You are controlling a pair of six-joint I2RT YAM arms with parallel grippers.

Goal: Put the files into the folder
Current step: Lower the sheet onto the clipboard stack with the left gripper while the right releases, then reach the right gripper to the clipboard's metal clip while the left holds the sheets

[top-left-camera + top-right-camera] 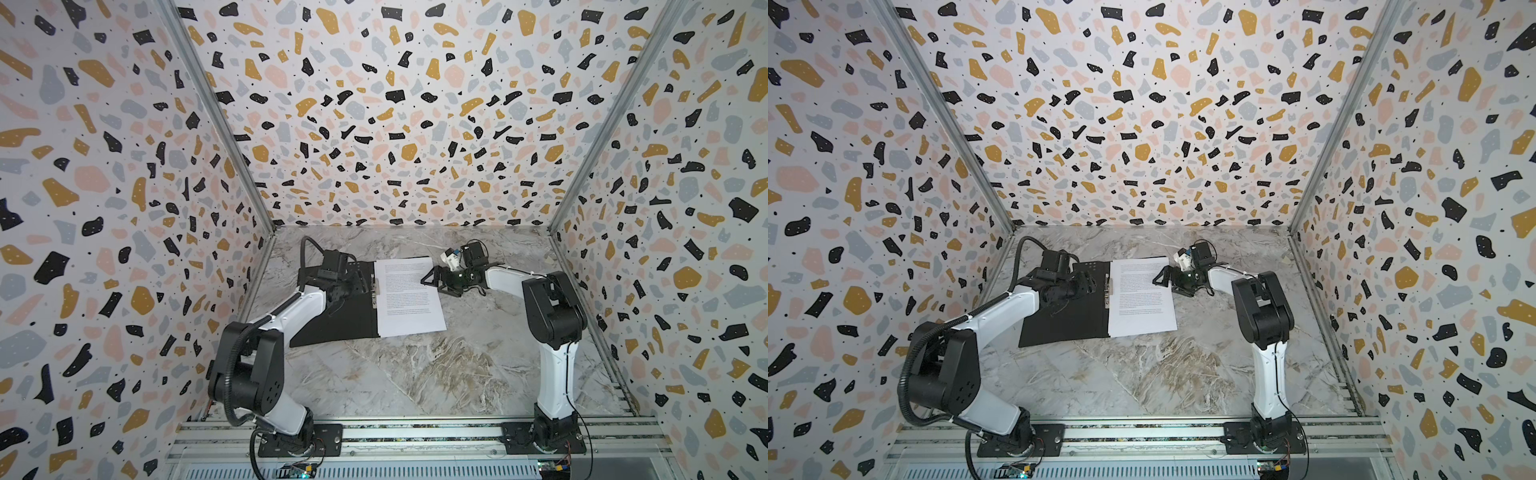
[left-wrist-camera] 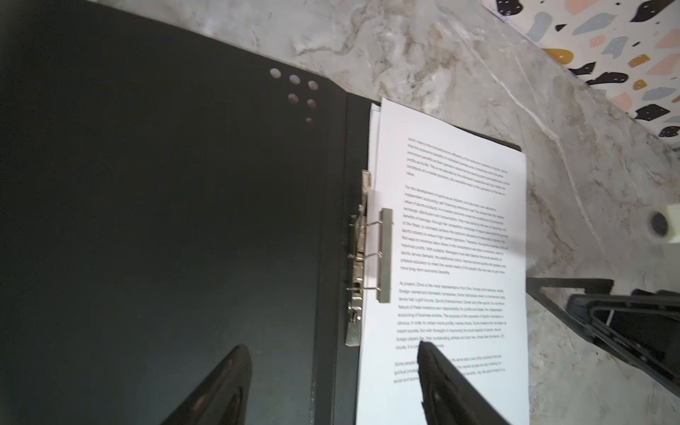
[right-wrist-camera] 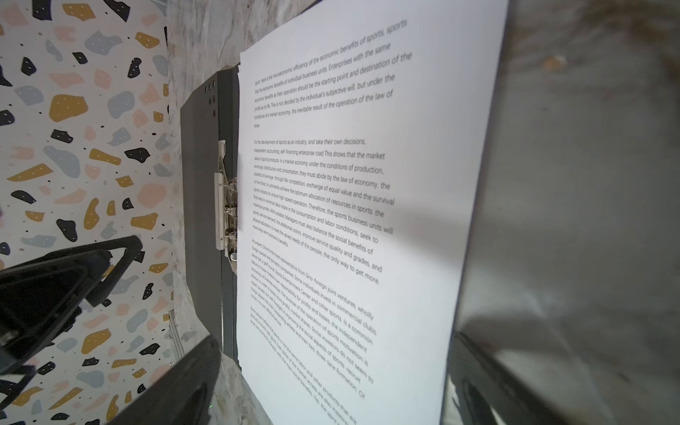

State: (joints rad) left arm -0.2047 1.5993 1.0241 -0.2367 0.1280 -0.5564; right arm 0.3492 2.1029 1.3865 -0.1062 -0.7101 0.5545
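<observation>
The folder point(image 1: 340, 324) point(image 1: 1067, 324) lies open on the marble table, matte black inside up. The files point(image 1: 409, 299) point(image 1: 1140, 299) rest on its right half: a white sheet of printed text on top, with another white edge peeking out beneath it in the left wrist view. A metal clip point(image 2: 384, 254) at the spine reaches over the sheet's margin point(image 2: 452, 239). My left gripper point(image 1: 353, 286) point(image 2: 331, 346) hovers open over the spine, one finger above the black flap point(image 2: 184, 220), the other above the sheet. My right gripper point(image 1: 426, 279) point(image 3: 335, 340) stands open at the sheet's right edge point(image 3: 349, 184), holding nothing.
Terrazzo-patterned walls point(image 1: 124, 208) close in the table on three sides. An aluminium rail point(image 1: 415, 432) with both arm bases runs along the front. Bare marble point(image 1: 415, 374) stretches between the folder and the rail.
</observation>
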